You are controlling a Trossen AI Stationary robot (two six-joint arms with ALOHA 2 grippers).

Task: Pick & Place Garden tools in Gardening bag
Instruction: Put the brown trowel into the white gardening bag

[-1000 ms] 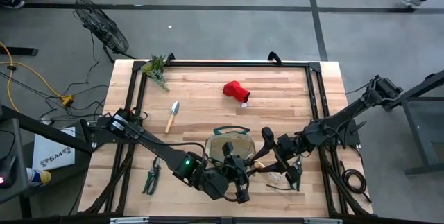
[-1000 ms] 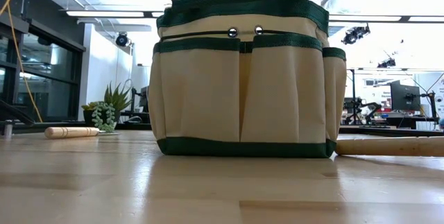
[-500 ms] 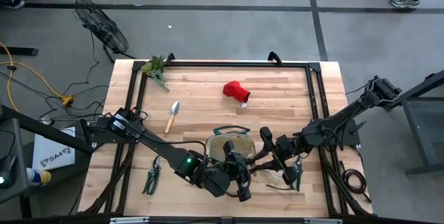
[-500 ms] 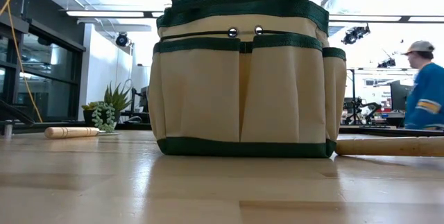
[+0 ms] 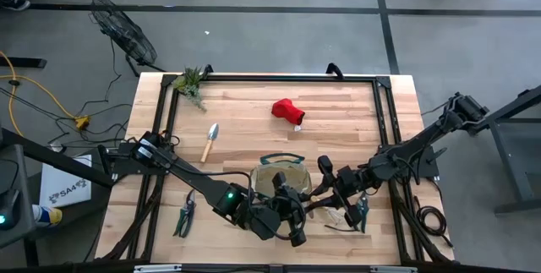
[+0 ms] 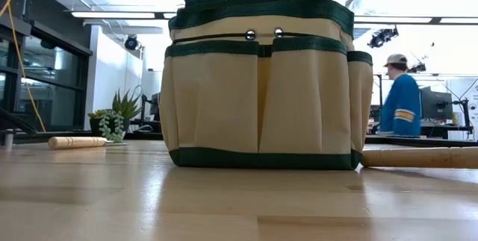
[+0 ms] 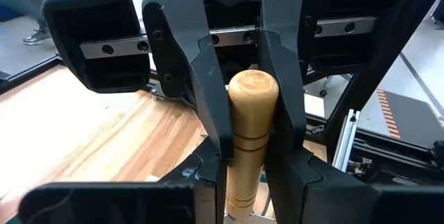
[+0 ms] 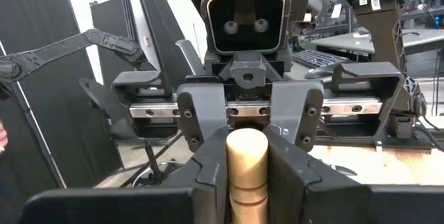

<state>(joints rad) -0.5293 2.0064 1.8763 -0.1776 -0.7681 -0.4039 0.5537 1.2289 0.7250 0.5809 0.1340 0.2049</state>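
grey concrete floor surrounds a pale wooden worktop [image 5: 254,112], and the high view takes in everything at once. near the worktop's front edge sits the gardening bag [image 5: 281,176], round and tan with dark green trim, and both arms meet just in front of it. the left claw [image 5: 292,215] and the right claw [image 5: 330,190] close in on one wooden handle [image 5: 314,199] from opposite sides.

only the wrist views settle the grip. the left wrist view looks past its own fingers to that handle's rounded end [image 7: 252,106], pinched between the other arm's two dark fingers [image 7: 201,71]. the right wrist view shows the mirror of it: the handle's rounded end [image 8: 247,148] clamped between the left arm's fingers [image 8: 201,123]. so both claws are closed tight on the same handle; the tool's working end is hidden.

the low view sees neither claw. it fills with the bag's pocketed side [image 6: 260,92], with one wooden handle [image 6: 78,142] lying flat well to one side, another [image 6: 418,157] lying just beside the bag's base, a small green plant [image 6: 116,121] behind, and a person [image 6: 400,99] in a blue top far back in the room.

counted from above: one silver trowel [image 5: 209,141] with a wooden handle lying left of the bag, one red glove [image 5: 287,111] near the middle back, two green-handled pruners, one [image 5: 185,217] at the front left and one [image 5: 361,210] under the right arm, one plant sprig [image 5: 190,83] at the back left corner, one bag.
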